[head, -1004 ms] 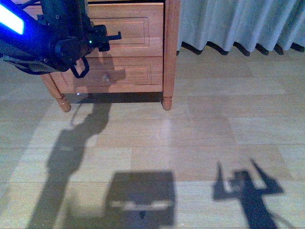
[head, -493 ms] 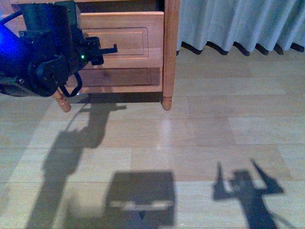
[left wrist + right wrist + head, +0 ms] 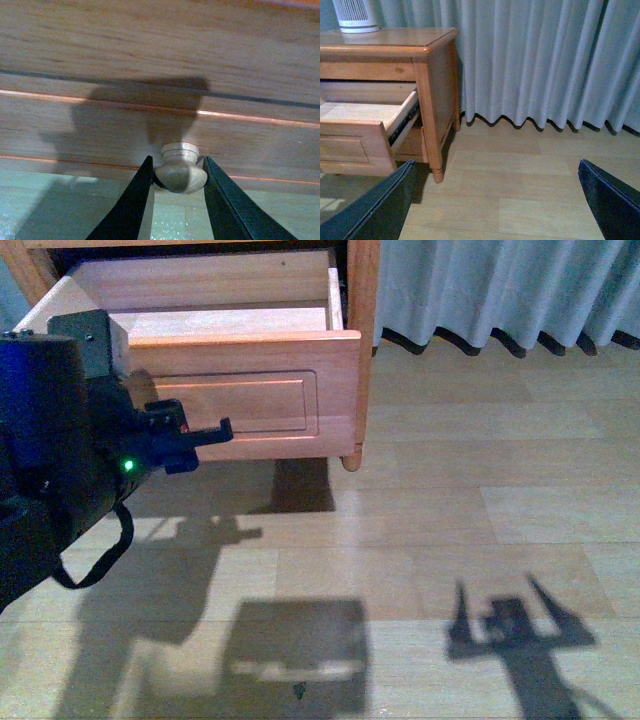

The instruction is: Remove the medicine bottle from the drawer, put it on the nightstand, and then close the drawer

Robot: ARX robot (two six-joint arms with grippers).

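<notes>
The drawer [image 3: 260, 390] of the nightstand [image 3: 360, 340] stands pulled well out, and its pale wood inside shows from above. My left gripper [image 3: 177, 160] is shut on the drawer's round wooden knob [image 3: 181, 175], one black finger on each side. In the front view the left arm [image 3: 60, 470] covers the knob. My right gripper [image 3: 497, 165] is open over bare floor, off to the side of the nightstand [image 3: 385, 40] and open drawer [image 3: 355, 140]. The medicine bottle is out of view; no part of the drawer's visible inside shows it.
A white ribbed cylindrical appliance [image 3: 355, 15] stands on the nightstand top. A grey curtain [image 3: 500, 290] hangs down to the floor beside the nightstand. Wood-look flooring [image 3: 420, 540] stretches in front, crossed by the arms' shadows.
The drawer has slid out from nearly shut to wide open. My left arm has drawn back and lower with the knob in its grip.
</notes>
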